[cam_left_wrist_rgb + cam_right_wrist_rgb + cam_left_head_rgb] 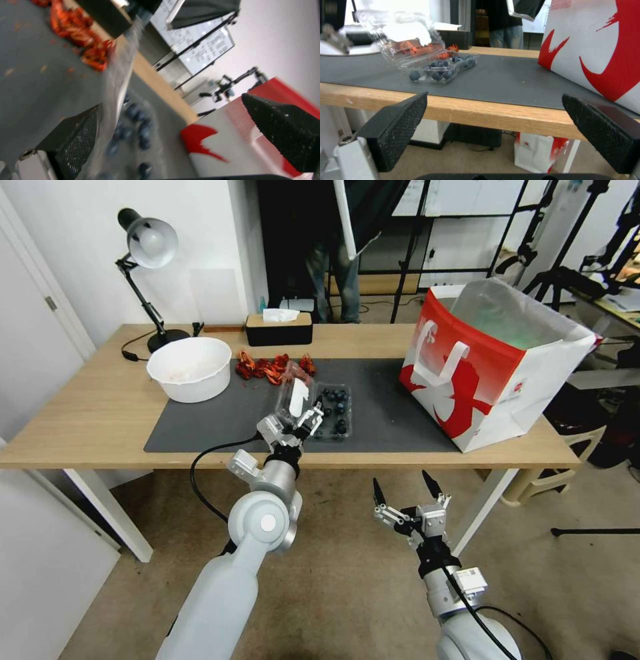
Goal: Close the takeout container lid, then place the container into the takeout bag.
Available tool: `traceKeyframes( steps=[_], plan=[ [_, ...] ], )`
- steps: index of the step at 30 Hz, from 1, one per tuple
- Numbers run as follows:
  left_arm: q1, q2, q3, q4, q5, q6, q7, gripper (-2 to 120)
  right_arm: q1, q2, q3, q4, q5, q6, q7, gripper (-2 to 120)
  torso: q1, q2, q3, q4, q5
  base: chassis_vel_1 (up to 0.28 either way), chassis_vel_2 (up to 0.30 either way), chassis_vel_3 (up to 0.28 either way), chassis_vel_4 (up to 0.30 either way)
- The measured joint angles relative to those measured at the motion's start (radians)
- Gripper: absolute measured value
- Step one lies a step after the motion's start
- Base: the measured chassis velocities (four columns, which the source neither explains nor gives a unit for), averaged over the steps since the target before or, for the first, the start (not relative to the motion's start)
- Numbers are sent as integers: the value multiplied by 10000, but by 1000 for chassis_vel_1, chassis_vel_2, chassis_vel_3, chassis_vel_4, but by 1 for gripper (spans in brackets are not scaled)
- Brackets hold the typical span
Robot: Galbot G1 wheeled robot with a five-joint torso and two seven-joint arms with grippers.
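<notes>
Left hand at the raised lid; container not yet shut.

Takeout container [333,410] with blueberries sits on the dark mat [387,413] mid-counter [100,413], lid [294,397] standing half up. Left hand [298,421] is at the lid's near edge, fingers spread, one pad [78,140] against the clear plastic. Right hand [405,492] is in front of the counter's front edge, fingers wide apart, holding nothing. Takeout bag [493,363] stands upright and open at the counter's right end, well apart from the container.
</notes>
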Motion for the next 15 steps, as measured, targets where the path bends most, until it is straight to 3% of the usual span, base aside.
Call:
traceKeyframes(
  steps=[9, 15],
  plan=[
    [-211, 40, -58, -218, -738, 184, 253, 100, -53, 6, 14, 66, -26, 1, 40, 100, 0, 0, 0, 0, 0, 0, 0, 0, 0],
    [-394, 13, 368, -30, -1251, 389, 569, 100, -211, 21, 82, 186, -35, 9, 44, 100, 1, 0, 1, 0, 0, 0, 0, 0, 0]
  ],
)
